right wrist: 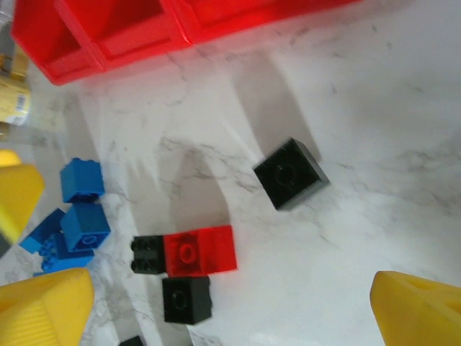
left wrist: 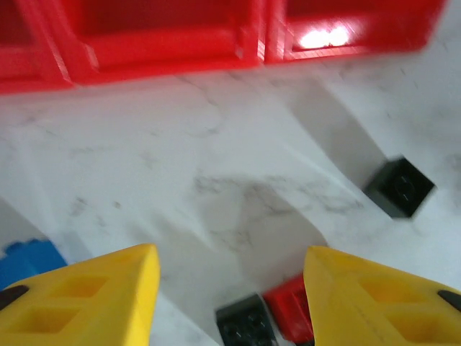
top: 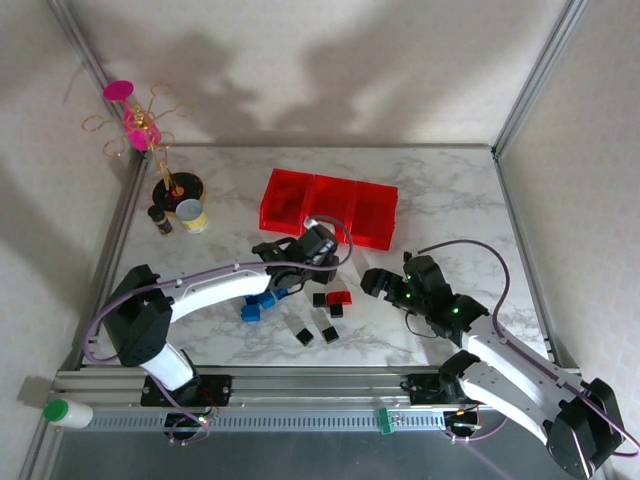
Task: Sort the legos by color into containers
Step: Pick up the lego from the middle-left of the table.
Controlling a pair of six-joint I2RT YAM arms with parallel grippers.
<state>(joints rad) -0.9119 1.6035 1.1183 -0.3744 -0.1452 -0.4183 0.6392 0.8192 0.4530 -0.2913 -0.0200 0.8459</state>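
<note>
On the desk (top: 450,210), left side, blue legos (top: 258,304) bunch together. Just above, the left fingers (left wrist: 94,295) hang spread, nothing between them. Mid-desk, a red brick (right wrist: 200,250) touches two black bricks (right wrist: 186,299); a lone black cube (right wrist: 291,174) sits apart. The red containers (top: 330,208) stand behind. The right fingers (right wrist: 50,310) gape wide, empty.

— Where do the bricks (top: 325,315) lie?
— On the table (top: 450,200), in front of the bins (top: 330,208), apart from them. One clump (top: 258,305) sits before the bins' left end.
— And the jars (top: 180,215)?
— Left of the bins.
</note>
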